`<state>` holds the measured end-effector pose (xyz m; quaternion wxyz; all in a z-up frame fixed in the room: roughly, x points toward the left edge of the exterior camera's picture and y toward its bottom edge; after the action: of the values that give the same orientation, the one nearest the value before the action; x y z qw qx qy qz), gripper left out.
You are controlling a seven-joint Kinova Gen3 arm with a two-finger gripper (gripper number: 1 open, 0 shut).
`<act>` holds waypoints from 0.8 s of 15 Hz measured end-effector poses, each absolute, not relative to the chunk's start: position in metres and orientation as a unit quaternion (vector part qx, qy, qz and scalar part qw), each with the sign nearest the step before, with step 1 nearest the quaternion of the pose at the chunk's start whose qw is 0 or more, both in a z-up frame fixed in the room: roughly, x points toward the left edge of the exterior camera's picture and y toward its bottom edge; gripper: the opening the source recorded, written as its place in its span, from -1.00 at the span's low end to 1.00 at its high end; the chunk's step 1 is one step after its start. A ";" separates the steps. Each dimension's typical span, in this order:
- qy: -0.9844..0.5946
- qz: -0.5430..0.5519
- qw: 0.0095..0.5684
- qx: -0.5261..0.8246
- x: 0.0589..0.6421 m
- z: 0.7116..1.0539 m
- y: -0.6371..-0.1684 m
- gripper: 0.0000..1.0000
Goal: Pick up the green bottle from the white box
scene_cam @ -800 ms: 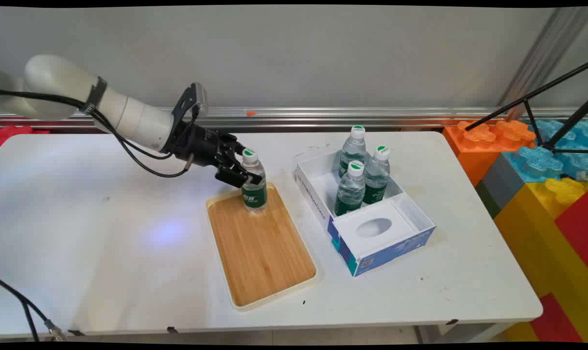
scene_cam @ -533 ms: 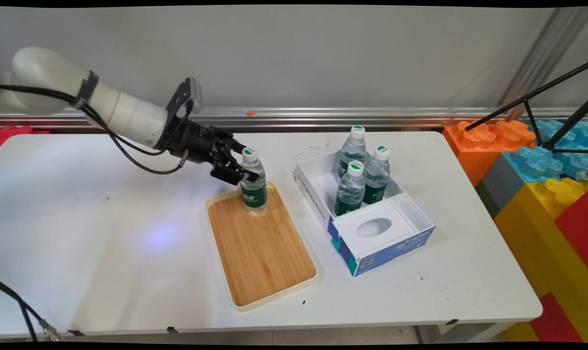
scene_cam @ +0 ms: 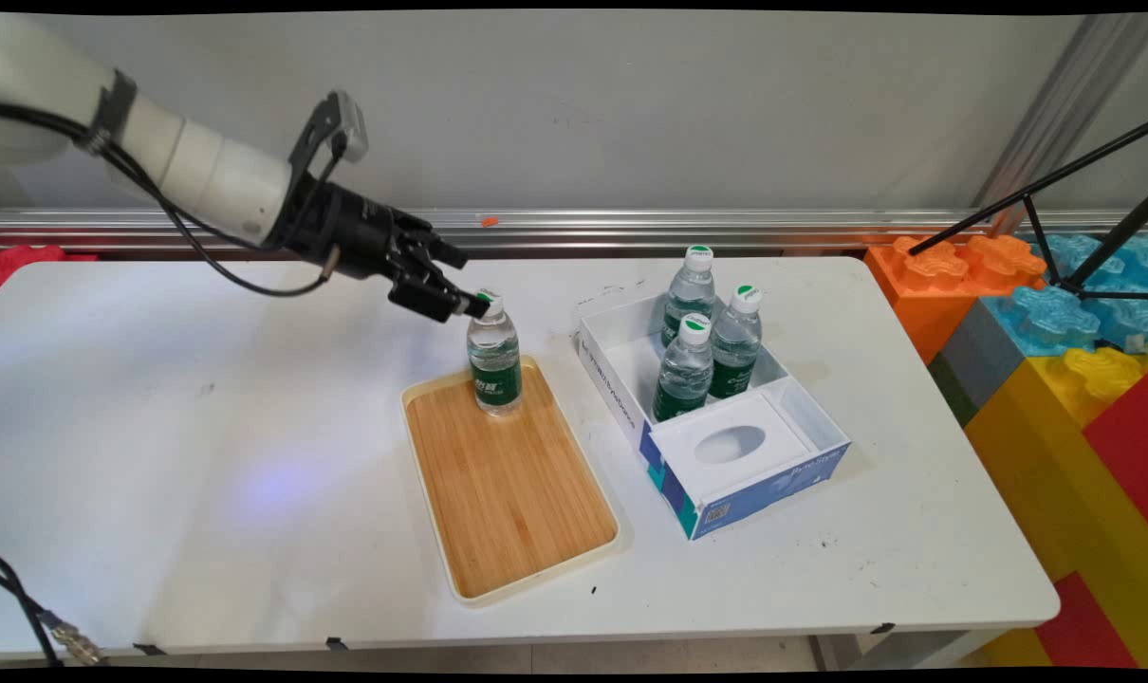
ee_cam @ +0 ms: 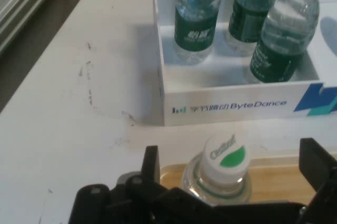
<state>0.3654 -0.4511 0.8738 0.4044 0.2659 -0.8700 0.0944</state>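
Observation:
A small water bottle (scene_cam: 495, 365) with a green label and a white cap (ee_cam: 226, 155) stands upright at the far end of the wooden tray (scene_cam: 512, 493). My gripper (scene_cam: 470, 285) is open, level with the cap and just to the left of it, touching nothing. In the hand view the cap sits low between the two fingers (ee_cam: 151, 163), with a gap on either side. The gripper (ee_cam: 231, 155) holds nothing.
Right of the tray lies a white and blue cardboard box (scene_cam: 726, 503) lettered ByteDance (ee_cam: 237, 107), with three more bottles (scene_cam: 685, 368) standing in its far compartment. Coloured foam blocks (scene_cam: 1058, 360) and black tripod legs (scene_cam: 1039, 204) stand off the table's right end.
The gripper has drawn back up. The bottle stays upright on the tray.

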 end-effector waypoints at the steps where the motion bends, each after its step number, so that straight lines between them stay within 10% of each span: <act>1: -0.869 0.093 0.403 0.270 0.363 0.882 -0.450 1.00; 12: -0.873 0.077 0.383 0.292 0.278 0.911 -0.444 1.00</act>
<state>0.2776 -0.4435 0.9115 0.3834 0.2921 -0.8728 0.0771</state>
